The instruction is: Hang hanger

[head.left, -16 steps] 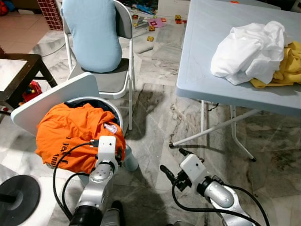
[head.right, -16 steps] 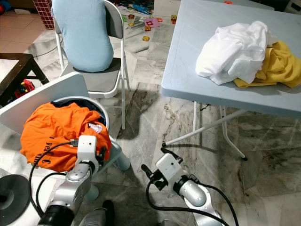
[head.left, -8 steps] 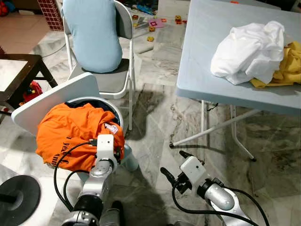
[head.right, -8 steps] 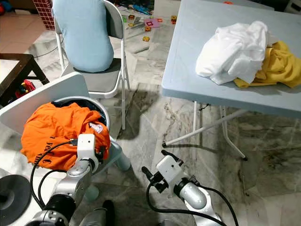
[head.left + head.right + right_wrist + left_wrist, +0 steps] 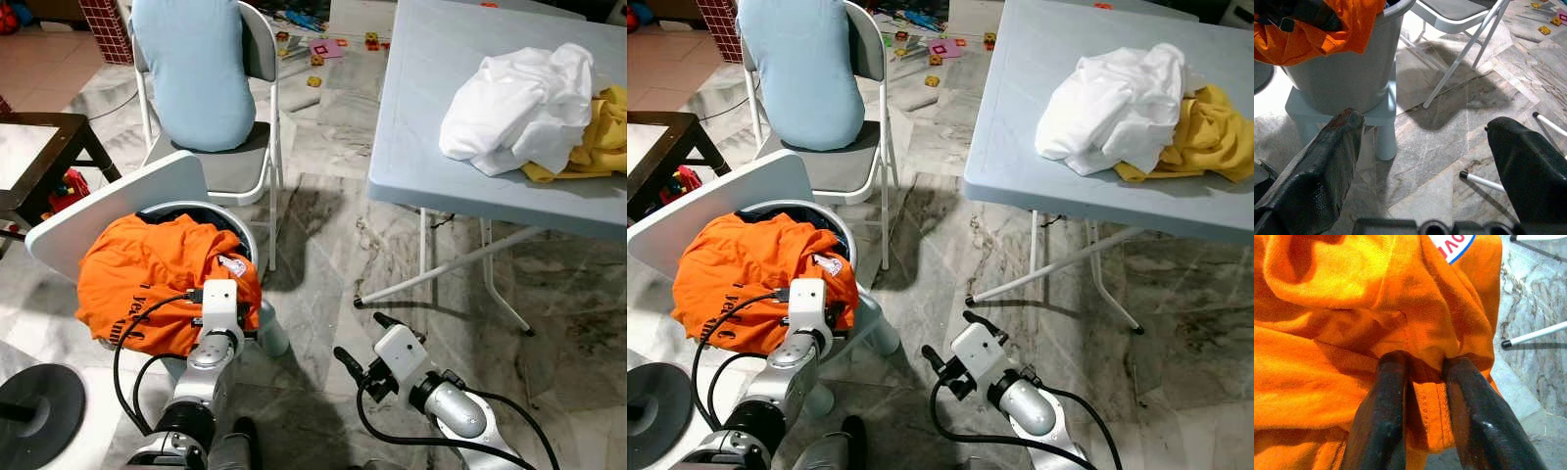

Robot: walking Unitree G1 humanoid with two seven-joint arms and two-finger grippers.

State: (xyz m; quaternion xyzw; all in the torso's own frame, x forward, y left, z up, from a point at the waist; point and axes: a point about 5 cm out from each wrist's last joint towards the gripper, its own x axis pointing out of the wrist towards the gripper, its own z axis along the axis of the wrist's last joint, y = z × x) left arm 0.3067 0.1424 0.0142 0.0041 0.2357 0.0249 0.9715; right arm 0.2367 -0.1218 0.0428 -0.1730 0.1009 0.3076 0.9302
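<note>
An orange T-shirt (image 5: 147, 284) is heaped over a grey laundry basket (image 5: 1347, 68) on a light blue plastic chair at my left. My left gripper (image 5: 1422, 364) is shut on a hemmed fold of that shirt at the basket's near right side, and orange cloth bulges between its black fingers (image 5: 1383, 401). Low over the marble floor, right of the basket, my right gripper (image 5: 364, 338) stands open with nothing between its fingers (image 5: 1332, 152). It points toward the basket's base.
The plastic chair's backrest stands tilted behind the basket. A folding chair (image 5: 257, 108) with a light blue garment is at the back. A grey folding table (image 5: 421, 98) on the right carries white cloth (image 5: 519, 98) and yellow cloth (image 5: 598, 137); its legs (image 5: 441, 269) splay close to my right gripper.
Both arms have stayed about where they were. The left gripper stays shut on the shirt and the right stays open.
</note>
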